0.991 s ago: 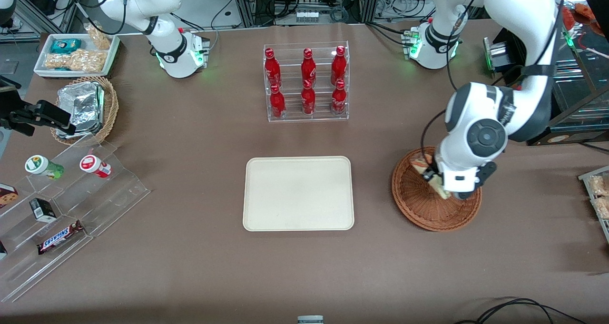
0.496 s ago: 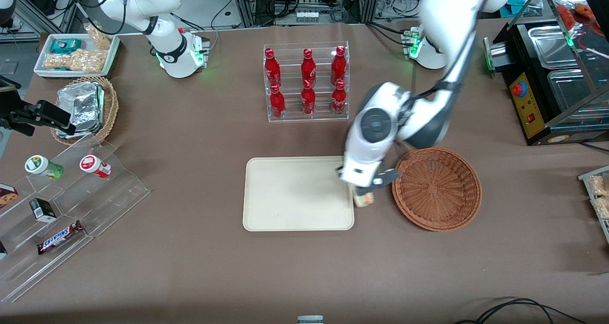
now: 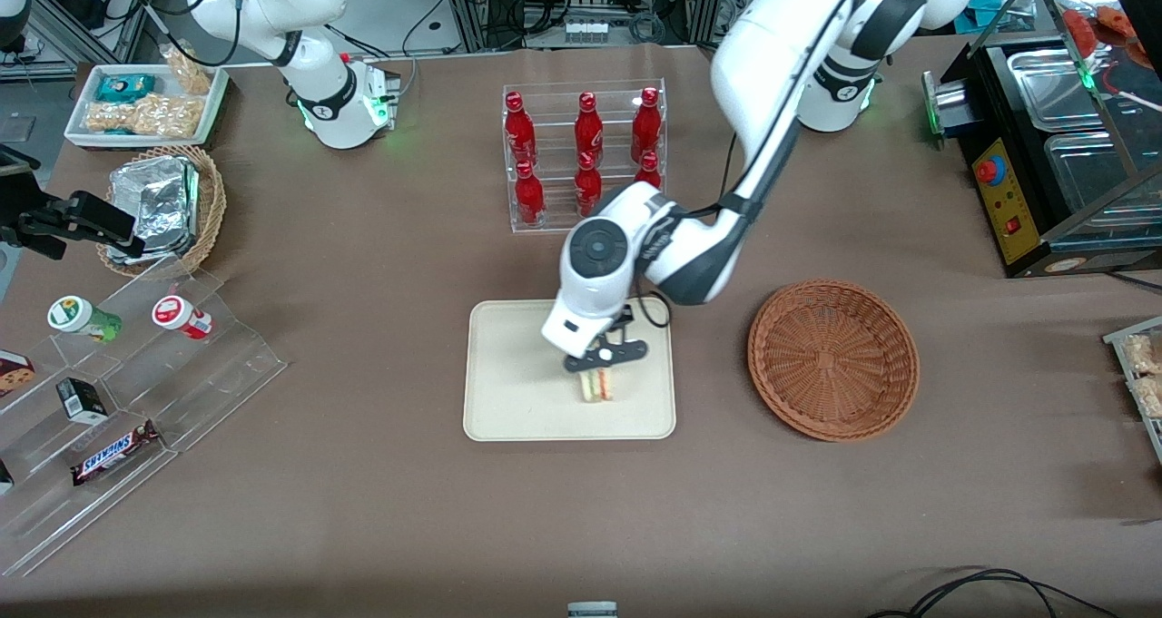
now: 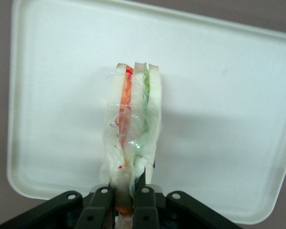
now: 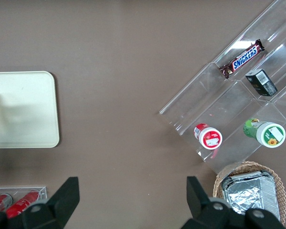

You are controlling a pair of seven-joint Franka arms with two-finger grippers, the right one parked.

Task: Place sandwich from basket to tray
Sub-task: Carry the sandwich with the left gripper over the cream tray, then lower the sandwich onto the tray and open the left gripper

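Gripper (image 3: 600,365) clamped on the sandwich (image 3: 595,385) hangs over the tray (image 3: 508,391) at frame centre, basket (image 3: 832,360) empty: lower and release next.

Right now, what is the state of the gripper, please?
Left gripper: shut on the sandwich, over the tray.

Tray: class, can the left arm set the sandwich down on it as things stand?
Probably yes. The gripper, fingers shut on the sandwich, is already over the tray, with bare surface beneath.
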